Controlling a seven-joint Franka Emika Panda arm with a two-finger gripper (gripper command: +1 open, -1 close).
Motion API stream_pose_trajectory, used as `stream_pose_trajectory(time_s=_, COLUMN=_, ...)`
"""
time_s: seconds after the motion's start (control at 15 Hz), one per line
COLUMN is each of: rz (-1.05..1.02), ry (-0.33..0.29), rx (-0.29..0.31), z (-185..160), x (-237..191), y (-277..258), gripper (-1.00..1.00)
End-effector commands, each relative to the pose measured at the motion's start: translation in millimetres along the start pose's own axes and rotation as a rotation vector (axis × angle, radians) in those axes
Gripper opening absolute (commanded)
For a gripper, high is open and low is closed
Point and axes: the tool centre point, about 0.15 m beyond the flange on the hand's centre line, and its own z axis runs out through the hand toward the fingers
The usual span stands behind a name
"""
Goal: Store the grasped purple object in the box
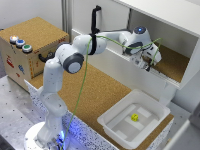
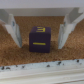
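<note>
A purple cube (image 2: 40, 40) with yellow markings rests on a cork floor in the wrist view. My gripper (image 2: 40, 46) is open, one finger (image 2: 13, 31) on each side of the cube with a small gap to each. In the exterior view the gripper (image 1: 148, 64) is reached down inside the large white cabinet (image 1: 165, 20), and the cube is hidden behind the hand. The box (image 1: 114, 120), a shallow white tray, lies on the cork table in front of and below the cabinet. It holds a small yellow object (image 1: 134, 117).
The cabinet's white front wall (image 1: 120, 65) stands between the gripper and the tray. A cork-topped brown crate (image 1: 30, 45) with coloured buttons is at the exterior view's left. A green cable (image 1: 82, 85) hangs along the arm.
</note>
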Motion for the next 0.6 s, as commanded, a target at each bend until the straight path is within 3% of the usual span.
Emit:
stream_pose_trajectory(time_s=0.0, rz=0.013, ry=-0.099, rx=0.029, z=18.9, x=27.6, y=-0.6, gripper=-1.00)
stream_pose_trajectory(time_s=0.53, rz=-0.006, ry=-0.041, rx=0.038, z=-15.5, x=1.9, y=6.5, gripper=-1.00)
